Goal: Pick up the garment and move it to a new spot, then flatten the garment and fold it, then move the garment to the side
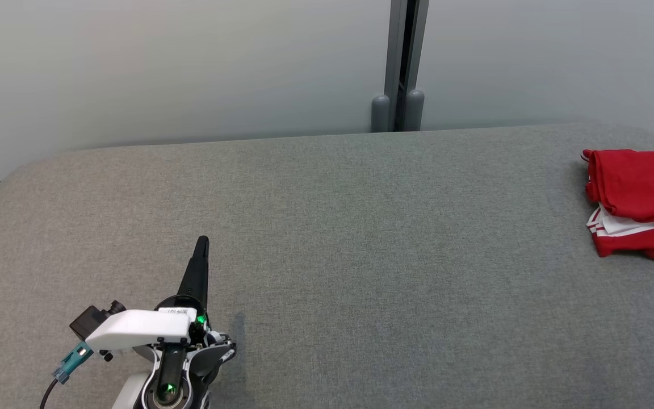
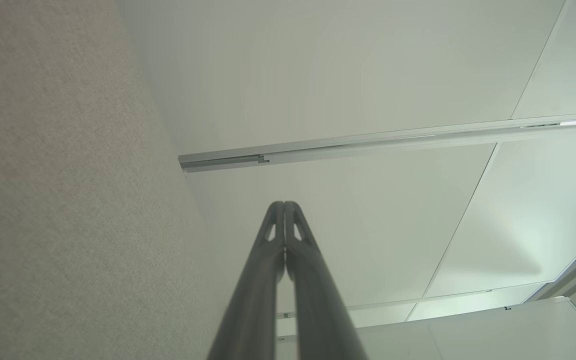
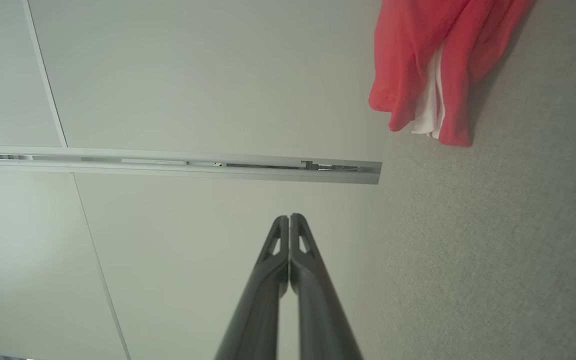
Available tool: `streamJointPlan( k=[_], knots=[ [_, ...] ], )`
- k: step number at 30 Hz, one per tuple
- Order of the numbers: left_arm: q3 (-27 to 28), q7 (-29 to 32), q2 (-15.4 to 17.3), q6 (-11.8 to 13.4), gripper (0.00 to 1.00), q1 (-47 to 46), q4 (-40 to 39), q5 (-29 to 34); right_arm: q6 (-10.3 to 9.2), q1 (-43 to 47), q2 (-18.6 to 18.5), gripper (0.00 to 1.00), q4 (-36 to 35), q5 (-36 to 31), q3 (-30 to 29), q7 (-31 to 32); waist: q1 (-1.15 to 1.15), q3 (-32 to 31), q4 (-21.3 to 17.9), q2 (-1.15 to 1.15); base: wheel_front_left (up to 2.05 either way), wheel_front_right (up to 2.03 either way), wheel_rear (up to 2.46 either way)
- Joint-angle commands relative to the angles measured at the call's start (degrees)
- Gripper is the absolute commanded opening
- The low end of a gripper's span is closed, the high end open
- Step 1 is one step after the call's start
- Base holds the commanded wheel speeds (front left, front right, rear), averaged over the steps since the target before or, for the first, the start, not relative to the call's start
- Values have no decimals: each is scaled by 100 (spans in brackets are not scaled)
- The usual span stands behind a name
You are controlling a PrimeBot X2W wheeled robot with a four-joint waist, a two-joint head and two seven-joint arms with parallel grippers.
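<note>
Jaws of both grippers were closed, and they held nothing. On the left gripper (image 2: pixel 284 206) the two dark fingers (image 2: pixel 260 285) met at their tips, and the two fingers of the right gripper (image 3: pixel 289 218) met in the same way.

One grey post (image 1: pixel 402 57) stood against the pale wall (image 1: pixel 162 68), behind the far edge of the grey fabric surface (image 1: pixel 361 255). Two small rounded caps (image 1: pixel 380 113) sat at the foot of the post, one on each side.

One garment (image 1: pixel 642 199) was there, red with white trim. It lay folded on the surface well to the right of the post and a little nearer to the robot than the post's foot, and the picture edge cut off its right part. In the right wrist view the same garment lay just past the end of the post, apart from the right gripper's tips.

From the head view the left gripper was well to the left of the post and much nearer to the robot, over bare fabric and pointing roughly toward the wall. It was far from the garment.
</note>
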Motion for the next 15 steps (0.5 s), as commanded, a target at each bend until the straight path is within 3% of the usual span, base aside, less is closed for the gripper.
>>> streamJointPlan(
  k=[1, 15],
  knots=[
    [8, 21, 34, -44, 0, -91, 3, -17, 2, -30, -15, 0, -24, 33, -9, 31, 0, 0, 0, 0, 0, 0, 0],
    [8, 21, 34, -44, 0, -91, 3, -17, 2, -30, -15, 0, -24, 34, -8, 31, 0, 0, 0, 0, 0, 0, 0]
  ],
)
